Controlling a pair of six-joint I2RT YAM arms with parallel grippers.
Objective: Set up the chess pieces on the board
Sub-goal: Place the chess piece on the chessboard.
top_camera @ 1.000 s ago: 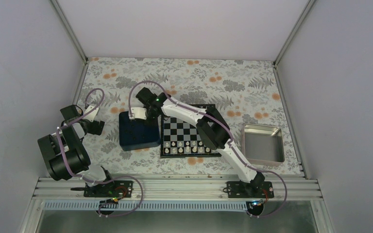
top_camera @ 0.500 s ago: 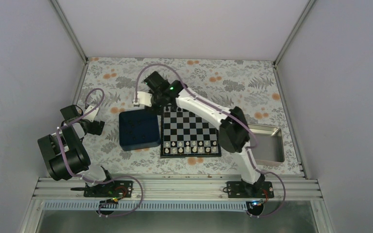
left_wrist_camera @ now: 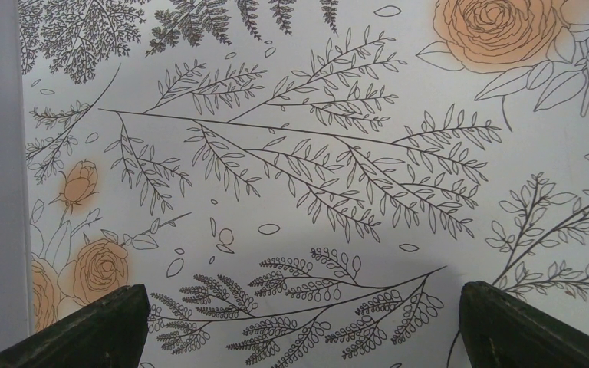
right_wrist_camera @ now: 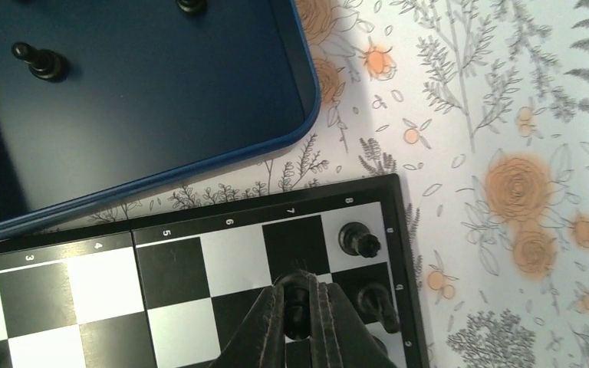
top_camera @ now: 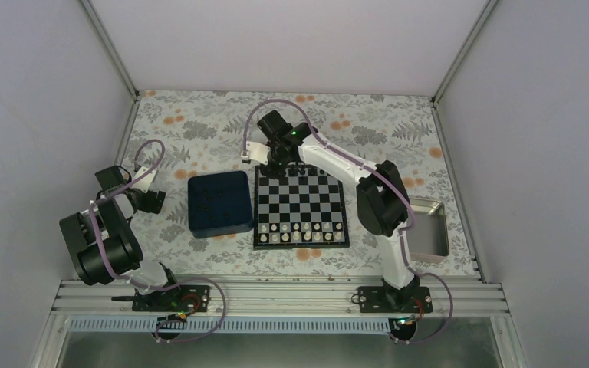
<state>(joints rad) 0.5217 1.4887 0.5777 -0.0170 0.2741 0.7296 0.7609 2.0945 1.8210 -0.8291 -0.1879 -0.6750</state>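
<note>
A little black chess piece point(right_wrist_camera: 297, 305) is sitting between the two fingers of the right gripper point(right_wrist_camera: 301, 287). The fingers are squeezing in on it from both sides, so the jaws are clamped on the piece. The piece is over the board point(right_wrist_camera: 199, 261), close to the corner. I cannot tell if it is touching the square under it.

Two more black pieces point(right_wrist_camera: 358, 239) are standing on the board just beside the gripper, right by the border. One is in the corner square and the other is next to it.

From above, the board is lying flat in the middle of the table. The right arm is reaching across to its far-left corner. The white pieces point(top_camera: 299, 231) are standing in the two rows nearest the arms.

The blue tray point(right_wrist_camera: 161, 115) is lying just beside the board, on its left. A few black pieces point(right_wrist_camera: 38, 60) are waiting inside it, well apart from each other.

The silver tray point(top_camera: 429, 230) is sitting on the other side of the board, and the right arm is hiding part of it.

The left gripper point(left_wrist_camera: 307, 330) is hovering far off to the left over the flowery cloth point(left_wrist_camera: 314, 153). Its fingers are spread wide apart and are holding nothing.
</note>
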